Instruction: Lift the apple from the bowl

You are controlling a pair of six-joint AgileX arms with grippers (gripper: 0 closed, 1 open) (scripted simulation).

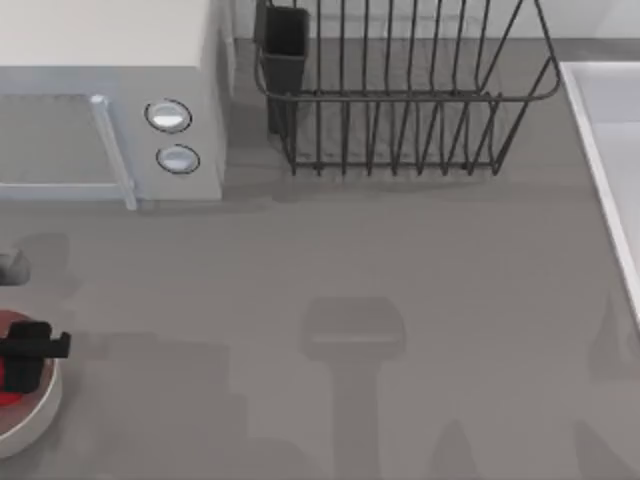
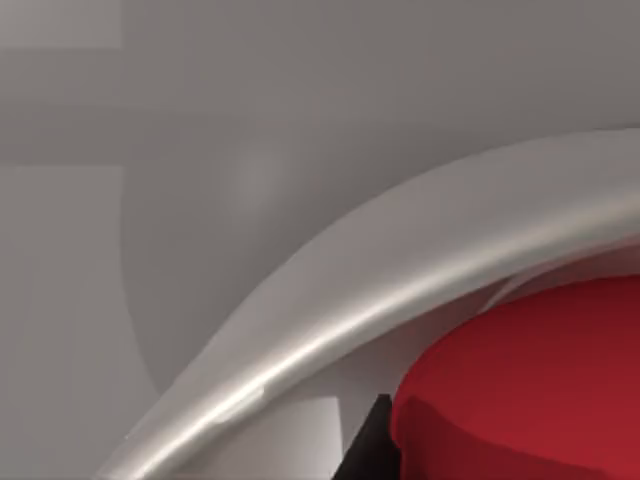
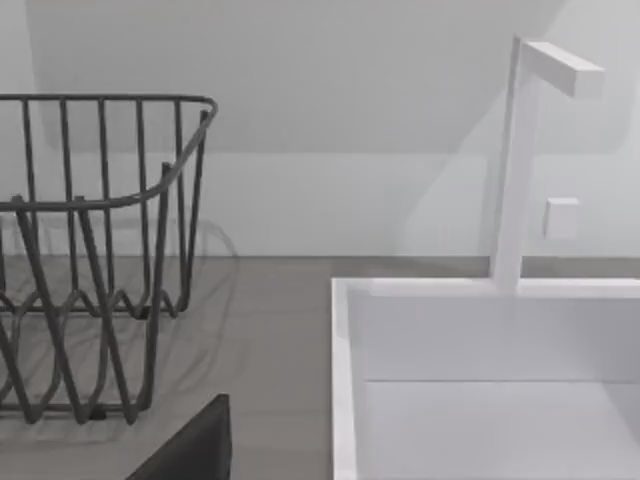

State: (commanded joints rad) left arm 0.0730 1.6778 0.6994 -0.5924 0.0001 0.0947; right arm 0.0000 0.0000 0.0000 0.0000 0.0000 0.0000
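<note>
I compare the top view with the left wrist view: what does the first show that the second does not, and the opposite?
Top view, beyond the wrist view: the microwave, the wire rack, the sink's edge at the right of the table, and the left pincer hanging over the bowl at the table's left edge. Left wrist view, beyond the top view: the curve of the bowl's thick rim close up, with the apple lying inside it. Both: bowl, apple, grey table.

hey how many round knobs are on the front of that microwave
2. Both sit on the microwave panel at the top view's left: the upper knob and the lower knob just beneath it. None looks hidden, though the microwave runs off the picture's edge.
</note>
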